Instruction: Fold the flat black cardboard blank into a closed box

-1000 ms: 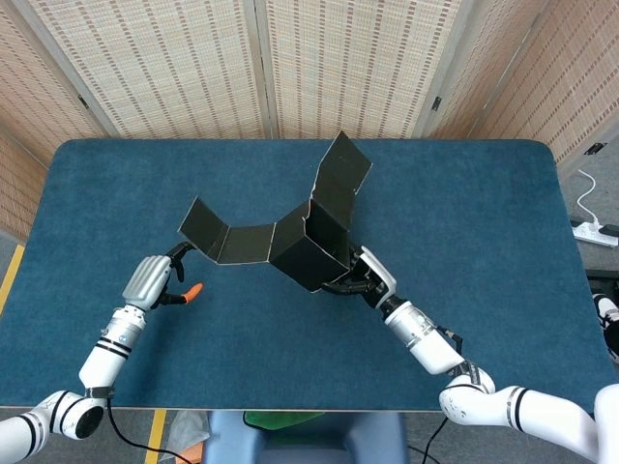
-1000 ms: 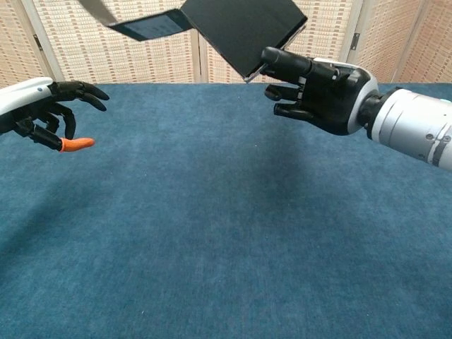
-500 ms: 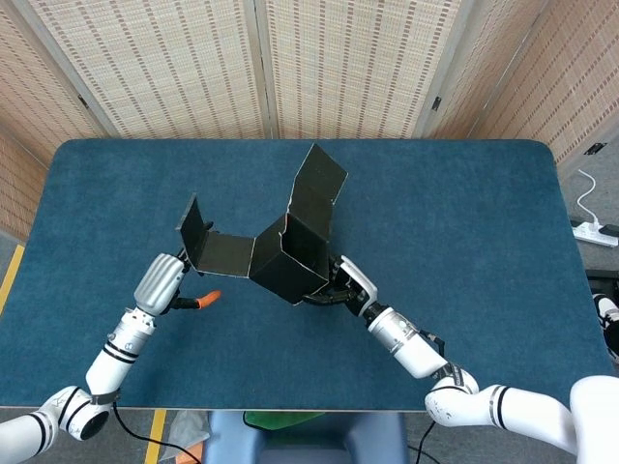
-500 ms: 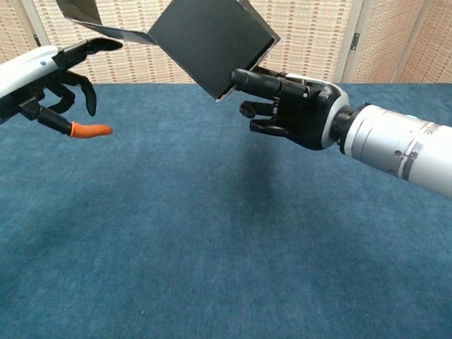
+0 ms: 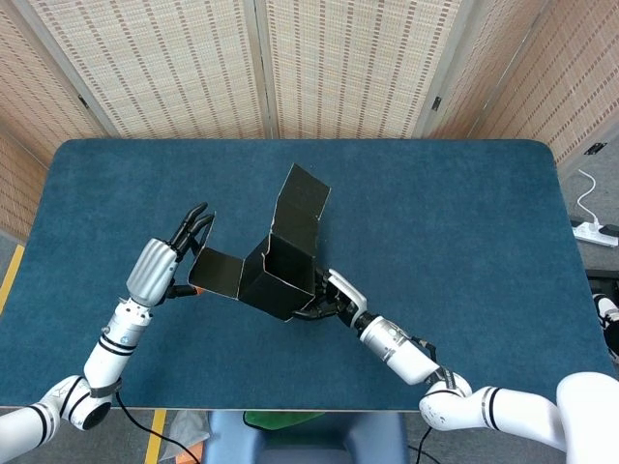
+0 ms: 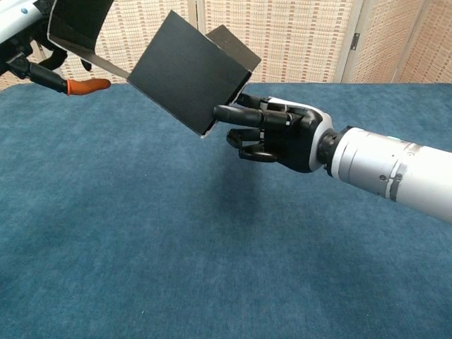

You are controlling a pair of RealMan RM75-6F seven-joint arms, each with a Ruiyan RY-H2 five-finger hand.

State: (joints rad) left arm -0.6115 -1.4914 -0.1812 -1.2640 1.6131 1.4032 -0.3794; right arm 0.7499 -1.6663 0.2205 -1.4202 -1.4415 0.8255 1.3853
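Observation:
The black cardboard blank (image 5: pixel 280 263) is partly folded into an open box shape and held above the blue table. One long flap (image 5: pixel 302 198) stands up at the back, and a side flap (image 5: pixel 218 273) sticks out to the left. My right hand (image 5: pixel 329 302) grips the box's lower right corner from the right; in the chest view the right hand (image 6: pixel 277 132) has its fingers against the box (image 6: pixel 185 79). My left hand (image 5: pixel 169 259) lies with straight, spread fingers against the outer side of the left flap. In the chest view the left hand's orange thumb tip (image 6: pixel 88 86) shows just under that flap (image 6: pixel 78 25).
The blue table (image 5: pixel 464 222) spreads around both arms, its front edge near the bottom of the head view. Woven folding screens (image 5: pixel 338 58) stand behind the table. A power strip with a white cable (image 5: pixel 592 230) lies on the floor at the far right.
My right hand has carried the box leftward and toward the front edge. My left hand has risen and straightened its fingers against the left flap, which is now bent more inward.

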